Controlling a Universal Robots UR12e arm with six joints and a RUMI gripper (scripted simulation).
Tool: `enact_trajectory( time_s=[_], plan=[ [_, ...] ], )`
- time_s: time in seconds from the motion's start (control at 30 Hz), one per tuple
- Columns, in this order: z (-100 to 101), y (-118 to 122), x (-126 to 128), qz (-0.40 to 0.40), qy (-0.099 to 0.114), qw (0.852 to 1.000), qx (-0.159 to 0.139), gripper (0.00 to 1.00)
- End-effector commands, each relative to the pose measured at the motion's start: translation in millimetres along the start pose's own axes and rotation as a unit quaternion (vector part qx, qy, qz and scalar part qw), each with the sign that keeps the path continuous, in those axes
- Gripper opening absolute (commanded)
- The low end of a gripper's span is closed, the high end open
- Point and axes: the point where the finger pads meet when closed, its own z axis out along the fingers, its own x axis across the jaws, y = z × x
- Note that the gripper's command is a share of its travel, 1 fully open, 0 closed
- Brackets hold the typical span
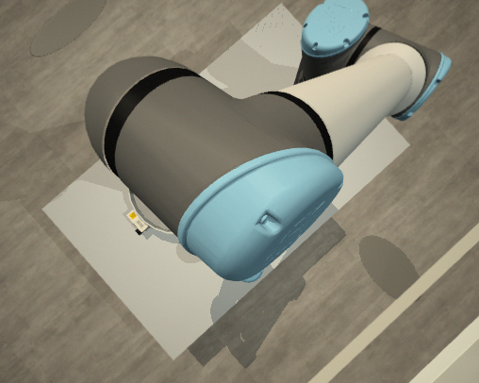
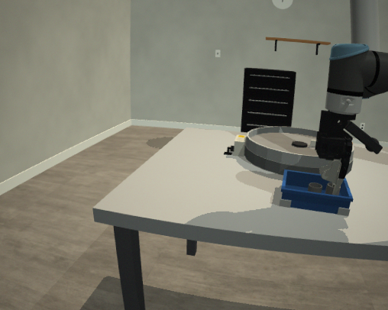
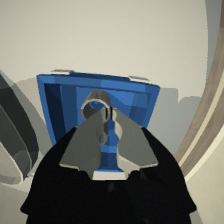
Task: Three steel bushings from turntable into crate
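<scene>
My gripper (image 2: 336, 190) (image 3: 109, 107) is inside the blue crate (image 2: 314, 204) (image 3: 100, 79), pointing down. It is shut on the wall of a steel bushing (image 2: 330, 188) (image 3: 97, 95), a short grey sleeve that sits to one side of the fingertips. Whether this bushing touches the crate floor cannot be told. Another steel bushing (image 2: 315, 188) stands in the crate to its left in the exterior view; the fingers mostly hide that part of the crate in the wrist view. The turntable (image 2: 270, 154) (image 1: 151, 225) stands behind the crate; no bushing can be made out on it, and the arm hides much of it.
A dark disc (image 2: 299, 144) lies on the turntable's top. A small white box with a yellow patch (image 2: 240, 143) (image 1: 136, 220) is at the turntable's outer side. The crate's walls stand close around the fingers. The arm (image 1: 197, 141) covers the crate in the top view.
</scene>
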Motion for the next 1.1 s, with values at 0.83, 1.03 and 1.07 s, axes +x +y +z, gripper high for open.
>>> enact_trajectory(
  time_s=[0.83,1.03,1.07],
  plan=[
    [5.0,0.5,0.2,0.0,0.0,1.0,-0.001,0.0],
    [5.0,0.5,0.2,0.0,0.0,1.0,-0.001,0.0],
    [5.0,0.5,0.2,0.0,0.0,1.0,-0.001,0.0]
  ],
)
